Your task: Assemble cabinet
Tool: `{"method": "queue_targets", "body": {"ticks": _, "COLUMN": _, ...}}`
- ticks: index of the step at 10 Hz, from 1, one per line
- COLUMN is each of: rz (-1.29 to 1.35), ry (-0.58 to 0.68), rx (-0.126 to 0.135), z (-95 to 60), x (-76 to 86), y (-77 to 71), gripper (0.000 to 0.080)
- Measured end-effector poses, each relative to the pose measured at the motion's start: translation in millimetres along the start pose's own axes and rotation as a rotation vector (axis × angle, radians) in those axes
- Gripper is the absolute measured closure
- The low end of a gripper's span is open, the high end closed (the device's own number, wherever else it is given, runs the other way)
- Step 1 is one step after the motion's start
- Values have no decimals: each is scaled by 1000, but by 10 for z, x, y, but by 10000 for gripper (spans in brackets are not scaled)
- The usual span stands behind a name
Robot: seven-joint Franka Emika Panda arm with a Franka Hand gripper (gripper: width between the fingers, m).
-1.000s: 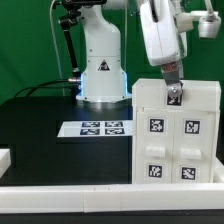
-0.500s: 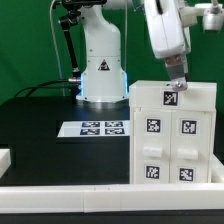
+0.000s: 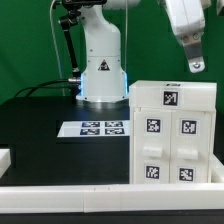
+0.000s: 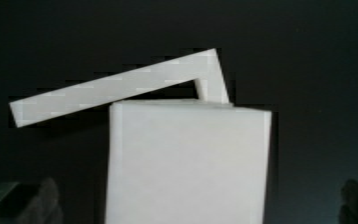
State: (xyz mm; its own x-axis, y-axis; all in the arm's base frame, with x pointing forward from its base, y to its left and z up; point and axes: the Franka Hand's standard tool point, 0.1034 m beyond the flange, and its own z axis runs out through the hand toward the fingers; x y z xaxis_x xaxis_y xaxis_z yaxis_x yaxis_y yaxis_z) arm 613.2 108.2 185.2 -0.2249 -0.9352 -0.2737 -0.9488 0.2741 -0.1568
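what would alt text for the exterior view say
A white cabinet bearing five black-and-white tags stands on a black table, with the robot's gripper raised clear above it. The marker board lies flat beside it.

My cabinet [image 3: 172, 132] is plain white all over, and its front carries four small square tags of black-and-white blocky pattern, with a fifth of the same kind on top. The surface [image 3: 45, 125] beneath it is flat black. On that black lies the marker board [image 3: 91, 128], white, printed with four black-and-white square tags. A white rail [image 3: 70, 196] edges the near side. My claw [image 3: 196, 66] is silver-grey, below a white arm housing. Behind everything hangs a green backdrop [image 3: 28, 40].
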Motion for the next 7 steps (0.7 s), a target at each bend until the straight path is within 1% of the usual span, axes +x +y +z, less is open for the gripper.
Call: {"method": "queue_targets", "body": {"ticks": 7, "rz": -20, "ry": 2, "rx": -5, "z": 27, "x": 8, "y": 18, "gripper": 3}}
